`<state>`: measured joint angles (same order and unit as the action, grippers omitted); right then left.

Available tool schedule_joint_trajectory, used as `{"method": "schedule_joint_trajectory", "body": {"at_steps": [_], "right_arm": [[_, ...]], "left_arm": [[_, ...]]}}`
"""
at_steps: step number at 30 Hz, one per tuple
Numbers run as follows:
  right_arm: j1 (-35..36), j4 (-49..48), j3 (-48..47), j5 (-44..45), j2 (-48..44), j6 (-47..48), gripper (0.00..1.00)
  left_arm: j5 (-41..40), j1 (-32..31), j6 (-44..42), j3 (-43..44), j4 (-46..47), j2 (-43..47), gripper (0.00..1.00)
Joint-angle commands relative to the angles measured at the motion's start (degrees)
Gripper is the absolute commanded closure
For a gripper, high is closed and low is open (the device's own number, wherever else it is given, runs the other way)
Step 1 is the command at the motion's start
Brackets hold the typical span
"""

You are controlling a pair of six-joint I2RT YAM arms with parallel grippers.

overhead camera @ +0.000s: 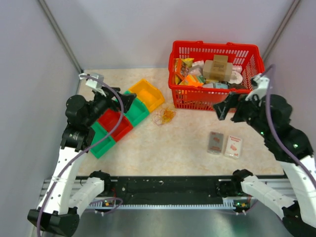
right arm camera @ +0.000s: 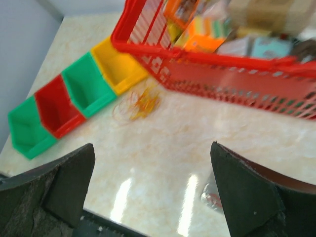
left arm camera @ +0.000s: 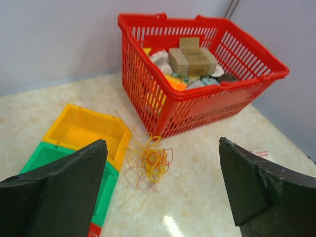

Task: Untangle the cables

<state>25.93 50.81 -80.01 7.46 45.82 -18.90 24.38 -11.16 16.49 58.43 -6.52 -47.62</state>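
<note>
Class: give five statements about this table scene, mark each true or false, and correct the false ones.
1. The cables lie on the table between the yellow bin and the red basket. True.
2. The left end effector grips the cables. False: it is open, clear of them.
3. The red basket is empty. False: it holds boxes and packets.
4. The four bins stand in one row. True.
5. The right end effector is open and holds nothing. True.

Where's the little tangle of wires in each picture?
Top external: cables near the centre, between yellow bin and red basket.
Left wrist: cables low centre.
Right wrist: cables left of centre.
Shared landmark: the yellow bin's corner beside them.
</note>
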Motion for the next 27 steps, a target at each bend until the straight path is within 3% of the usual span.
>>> {"method": "schedule_joint_trajectory", "body": {"at_steps": [1,4,7,12,19,25,27], "right_arm": [[3.1,-18.0,12.7,-15.2,2.9,-8.0,0.01],[8.6,-33.4,22.7,-13.8,7.1,-13.3,0.01],[15.1,-45.8,28.9,-5.0,14.4,-15.6,0.01],[17.6,-62.9,33.6,4.3,28.2,-21.7,0.03],[17.8,-77.5,34.3,12.8,42.8,-26.5,0.14],[19.2,-77.5,29.6,22.7,53.8,-26.2,0.18],[20.0,-79.7,28.9,24.2,56.9,-23.9,0.24]], "left_arm": [[3.7,-0.3,-0.8,-2.1,2.8,-0.1,0.02],[2.3,-0.4,-0.9,-3.8,2.8,0.6,0.02],[0.5,-0.4,-1.8,-4.2,2.6,1.1,0.02],[-2.5,-0.4,-2.6,-5.0,2.2,1.3,0.03],[-0.4,-0.4,-1.1,-5.4,3.2,-0.1,0.03],[0.7,-0.4,-0.2,-5.8,4.0,-0.4,0.05],[0.6,-0.4,-0.1,-6.0,4.2,-0.2,0.05]]}}
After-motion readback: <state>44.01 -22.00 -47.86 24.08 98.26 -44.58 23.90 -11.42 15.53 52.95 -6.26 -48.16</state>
